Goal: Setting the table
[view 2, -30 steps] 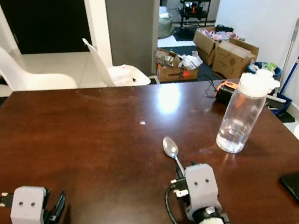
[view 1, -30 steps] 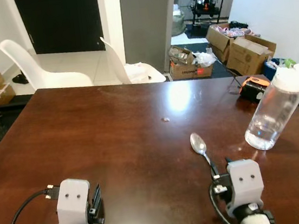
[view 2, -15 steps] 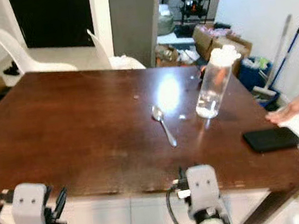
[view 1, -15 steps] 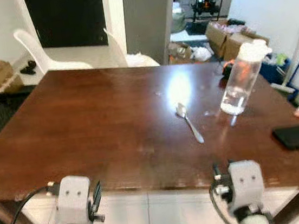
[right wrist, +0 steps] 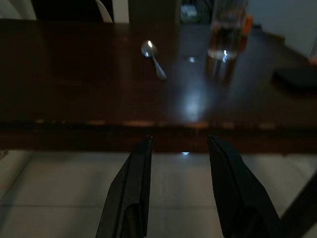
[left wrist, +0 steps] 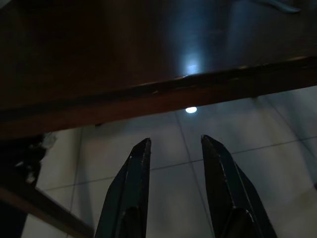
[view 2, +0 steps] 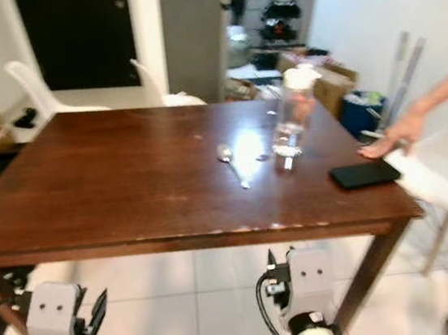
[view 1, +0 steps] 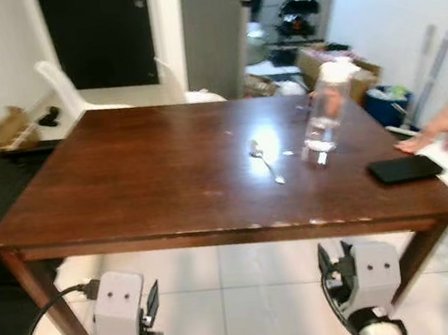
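Standing off from the desk, we hold left claw and right claw parted and empty, the spoon lying beside the water bottle, seemingly placed.

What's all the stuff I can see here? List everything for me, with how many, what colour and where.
table: one, dark brown wood, ahead of the robot
spoon: one, silver, mid-table
bottle: one, clear with a white lid, right of the spoon
phone: one, black, near the table's right edge
chairs: three, white, two at the far side and one at the right
cardboard boxes: several, brown, in the room behind
person's hand: one, beside the phone
left gripper: black fingers open, over the floor tiles
right gripper: black fingers open, facing the table edge
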Controlling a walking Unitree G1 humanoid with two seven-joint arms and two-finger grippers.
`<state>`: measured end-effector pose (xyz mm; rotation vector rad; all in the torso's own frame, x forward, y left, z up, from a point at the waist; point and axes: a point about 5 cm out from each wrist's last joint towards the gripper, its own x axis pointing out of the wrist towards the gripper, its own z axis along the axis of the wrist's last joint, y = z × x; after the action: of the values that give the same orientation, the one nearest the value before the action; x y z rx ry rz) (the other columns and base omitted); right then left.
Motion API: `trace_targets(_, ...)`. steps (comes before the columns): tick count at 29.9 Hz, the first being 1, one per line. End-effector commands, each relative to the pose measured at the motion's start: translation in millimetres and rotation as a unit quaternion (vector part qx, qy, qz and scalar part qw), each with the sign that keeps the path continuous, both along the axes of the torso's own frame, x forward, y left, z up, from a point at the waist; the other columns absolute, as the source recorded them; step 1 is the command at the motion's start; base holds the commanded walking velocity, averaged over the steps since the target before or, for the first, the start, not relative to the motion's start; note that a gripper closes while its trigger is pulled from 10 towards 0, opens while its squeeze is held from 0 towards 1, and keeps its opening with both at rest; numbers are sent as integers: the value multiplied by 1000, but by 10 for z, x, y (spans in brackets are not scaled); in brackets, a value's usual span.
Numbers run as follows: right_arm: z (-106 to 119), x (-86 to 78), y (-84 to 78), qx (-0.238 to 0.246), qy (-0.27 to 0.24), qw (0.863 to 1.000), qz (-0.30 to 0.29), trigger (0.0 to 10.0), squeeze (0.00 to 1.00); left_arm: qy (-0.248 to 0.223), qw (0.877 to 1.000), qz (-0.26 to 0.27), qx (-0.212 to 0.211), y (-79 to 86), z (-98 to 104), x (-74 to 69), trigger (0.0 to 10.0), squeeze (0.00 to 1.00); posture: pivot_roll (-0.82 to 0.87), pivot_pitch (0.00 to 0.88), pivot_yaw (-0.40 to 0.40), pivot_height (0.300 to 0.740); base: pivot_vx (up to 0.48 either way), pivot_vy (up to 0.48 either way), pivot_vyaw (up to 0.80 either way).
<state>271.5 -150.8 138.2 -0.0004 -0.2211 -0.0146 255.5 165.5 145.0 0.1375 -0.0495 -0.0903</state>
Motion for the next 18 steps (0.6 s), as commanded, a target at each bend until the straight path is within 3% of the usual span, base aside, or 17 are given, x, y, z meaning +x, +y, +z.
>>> trace_targets(1, -59, -13, 9, 4, 16, 1000, 5, 10000, 0, 18, 1000, 5, 2, 15, -77, -32, 10000, 0, 44, 147, 34, 740, 0, 0, 0)
trace_targets(3, -81, -12, 7, 1, 23, 1000, 4, 10000, 0, 19, 1000, 5, 4, 14, -80, -30, 10000, 0, 44, 148, 34, 740, 0, 0, 0)
trace_targets(12, -175, 13, 10, -28, 55, 998, 9, 10000, 0, 26, 1000, 11, 8, 36, -117, -35, 10000, 0, 46, 149, 31, 740, 0, 0, 766)
trace_targets(15, -262, 9, 31, -46, 75, 996, 21, 10000, 0, 41, 999, 17, 13, 61, -194, -38, 10000, 0, 47, 148, 31, 740, 0, 0, 775)
trace_targets(17, -465, -26, 52, -83, 118, 989, 41, 10000, 0, 79, 996, 32, 21, 133, -396, -63, 10000, 0, 47, 147, 29, 740, 0, 0, 778)
trace_targets(18, -465, -26, 52, -83, 118, 989, 41, 10000, 0, 79, 996, 32, 21, 133, -396, -63, 10000, 0, 47, 147, 29, 740, 0, 0, 781)
